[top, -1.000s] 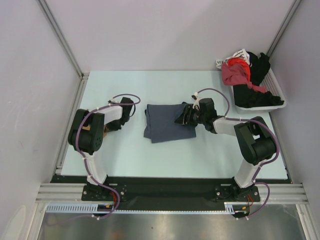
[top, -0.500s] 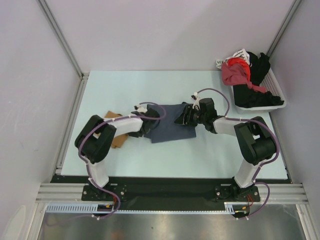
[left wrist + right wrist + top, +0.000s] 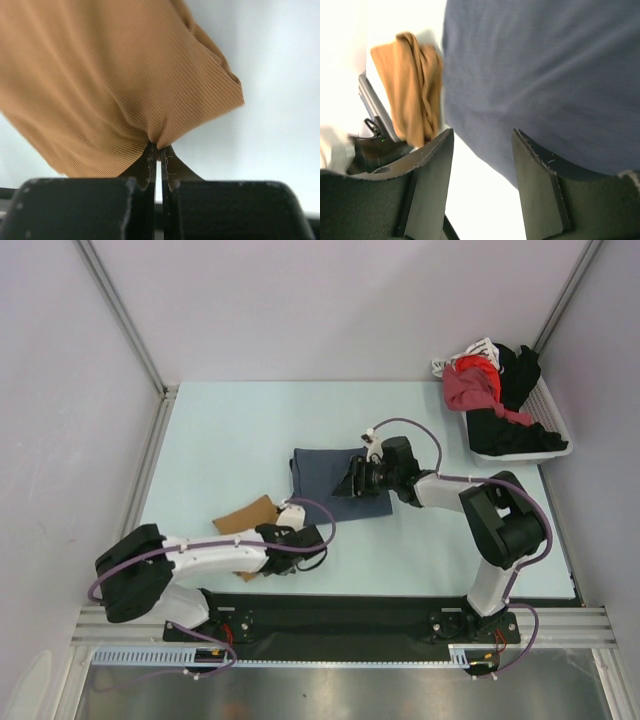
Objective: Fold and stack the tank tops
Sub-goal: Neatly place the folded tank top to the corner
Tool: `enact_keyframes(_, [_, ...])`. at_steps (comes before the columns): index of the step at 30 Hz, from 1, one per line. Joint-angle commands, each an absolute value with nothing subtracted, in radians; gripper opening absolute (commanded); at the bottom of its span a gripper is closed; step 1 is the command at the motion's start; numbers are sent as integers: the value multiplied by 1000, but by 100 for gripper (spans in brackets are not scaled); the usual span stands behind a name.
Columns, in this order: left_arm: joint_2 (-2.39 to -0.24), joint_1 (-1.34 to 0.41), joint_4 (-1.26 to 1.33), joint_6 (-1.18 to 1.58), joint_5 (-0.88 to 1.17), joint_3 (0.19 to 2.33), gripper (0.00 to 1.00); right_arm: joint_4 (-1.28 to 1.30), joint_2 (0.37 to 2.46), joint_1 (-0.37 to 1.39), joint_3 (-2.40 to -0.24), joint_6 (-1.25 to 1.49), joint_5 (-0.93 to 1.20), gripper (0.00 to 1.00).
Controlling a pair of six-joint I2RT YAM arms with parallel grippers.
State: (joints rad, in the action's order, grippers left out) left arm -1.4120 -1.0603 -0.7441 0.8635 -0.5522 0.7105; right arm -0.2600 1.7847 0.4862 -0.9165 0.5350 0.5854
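The slate-blue tank top (image 3: 322, 486) lies folded flat on the table's middle. My right gripper (image 3: 352, 480) is over its right part, jaws open and empty; in the right wrist view the blue cloth (image 3: 545, 75) fills the space just beyond the gripper (image 3: 482, 137). The tan-brown tank top (image 3: 246, 513) lies bunched to the near left of the blue one, partly under my left arm. My left gripper (image 3: 277, 531) is shut on it. In the left wrist view the fingertips (image 3: 159, 148) pinch a fold of the ribbed tan cloth (image 3: 110, 75). The tan top also shows in the right wrist view (image 3: 412, 85).
A white basket (image 3: 563, 436) at the back right holds red, pink and black clothes. Grey walls close the table on the left, back and right. A black rail runs along the near edge, where both arm bases stand.
My left arm swung from the left side to the blue top's left edge, then drew back toward the near edge with the tan top. My right gripper shifted slightly left on the blue top.
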Motion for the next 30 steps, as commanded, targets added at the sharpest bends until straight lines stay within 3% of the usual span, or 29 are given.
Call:
enact_keyframes(1, [-1347, -1182, -755, 1012, -465, 729, 1, -169, 1755, 557, -976, 538, 609, 56])
enact_keyframes(2, [-1341, -1204, -767, 1020, -468, 738, 2, -149, 1738, 572, -956, 543, 591, 57])
enact_keyframes(6, [-1293, -1249, -827, 1065, -497, 733, 78, -113, 1649, 646, -859, 598, 496, 71])
enact_keyframes(8, [-1220, -1247, -839, 1097, -509, 715, 91, -159, 1628, 666, -825, 649, 505, 72])
enact_keyframes(15, [-849, -1209, -880, 1233, -586, 583, 98, -109, 1676, 793, -897, 655, 503, 77])
enact_keyframes(22, [-406, -902, -930, 1275, -518, 417, 98, -21, 1825, 841, -1041, 663, 462, 76])
enact_keyframes(26, [-392, -836, -933, 1299, -532, 380, 95, -6, 1899, 857, -1126, 658, 465, 72])
enact_keyframes(30, [-575, -720, -881, 1223, -499, 403, 95, -8, 1959, 865, -1167, 663, 474, 74])
